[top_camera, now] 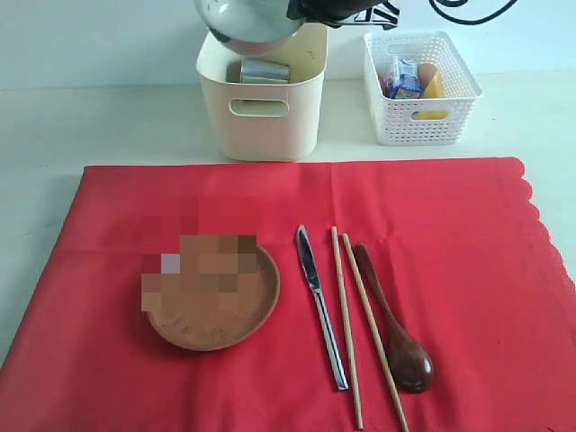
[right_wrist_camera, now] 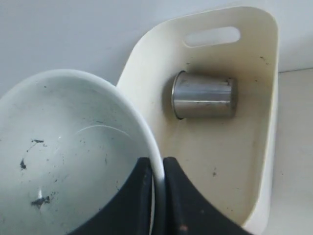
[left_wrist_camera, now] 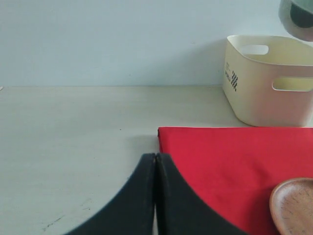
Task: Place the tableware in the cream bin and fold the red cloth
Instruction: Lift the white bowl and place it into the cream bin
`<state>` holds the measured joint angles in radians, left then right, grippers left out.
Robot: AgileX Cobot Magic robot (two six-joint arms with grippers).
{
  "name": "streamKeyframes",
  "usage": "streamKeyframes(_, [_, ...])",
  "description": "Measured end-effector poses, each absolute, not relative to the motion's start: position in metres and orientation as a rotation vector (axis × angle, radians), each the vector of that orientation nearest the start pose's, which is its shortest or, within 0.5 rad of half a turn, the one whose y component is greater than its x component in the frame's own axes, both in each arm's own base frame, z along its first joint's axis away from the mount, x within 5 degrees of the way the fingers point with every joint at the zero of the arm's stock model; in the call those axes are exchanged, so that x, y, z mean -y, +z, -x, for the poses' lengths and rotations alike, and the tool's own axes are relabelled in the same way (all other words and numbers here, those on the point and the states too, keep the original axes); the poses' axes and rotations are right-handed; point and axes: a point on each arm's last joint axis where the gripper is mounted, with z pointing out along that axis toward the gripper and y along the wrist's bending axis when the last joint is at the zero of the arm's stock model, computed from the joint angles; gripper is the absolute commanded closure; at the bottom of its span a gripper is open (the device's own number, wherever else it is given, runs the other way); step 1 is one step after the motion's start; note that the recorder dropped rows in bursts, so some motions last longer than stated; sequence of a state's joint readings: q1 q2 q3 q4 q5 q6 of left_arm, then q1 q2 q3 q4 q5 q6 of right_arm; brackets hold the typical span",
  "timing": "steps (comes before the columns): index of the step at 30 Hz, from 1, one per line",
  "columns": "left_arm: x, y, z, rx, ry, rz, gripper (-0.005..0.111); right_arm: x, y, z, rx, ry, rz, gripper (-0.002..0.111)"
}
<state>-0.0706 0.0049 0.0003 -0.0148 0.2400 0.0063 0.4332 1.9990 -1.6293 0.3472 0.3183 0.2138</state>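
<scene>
My right gripper (right_wrist_camera: 156, 164) is shut on the rim of the pale bowl (right_wrist_camera: 63, 156), holding it tilted over the cream bin (right_wrist_camera: 266, 122). In the exterior view the bowl (top_camera: 247, 20) hangs above the bin (top_camera: 261, 130). A steel cup (right_wrist_camera: 203, 95) lies on its side inside the bin. On the red cloth (top_camera: 450, 234) lie the brown plate (top_camera: 211, 310), the knife (top_camera: 319, 306), two chopsticks (top_camera: 355, 324) and the wooden spoon (top_camera: 396, 328). My left gripper (left_wrist_camera: 155, 157) is shut and empty, above the table by the cloth's corner (left_wrist_camera: 164, 132).
A white lattice basket (top_camera: 421, 85) with food items stands to the right of the cream bin. The pale table (top_camera: 90, 117) extends behind and to the left of the cloth. The cloth's scalloped edge (top_camera: 540, 234) runs along the right.
</scene>
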Motion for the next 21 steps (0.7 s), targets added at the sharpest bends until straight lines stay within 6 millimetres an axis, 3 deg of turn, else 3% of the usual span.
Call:
streamKeyframes(11, [0.004,0.191,-0.056,-1.728,-0.061,-0.057,0.106,-0.205,0.218,-0.449,-2.232,0.629,-0.121,0.108])
streamKeyframes(16, [0.004,0.191,-0.056,-1.728,-0.061,-0.057,0.106,-0.206,0.213,-0.451,-2.226,0.628,-0.129,0.106])
streamKeyframes(21, [0.004,0.191,-0.056,-1.728,-0.061,-0.057,0.106,-0.206,0.214,-0.452,-2.209,0.629,-0.132,0.091])
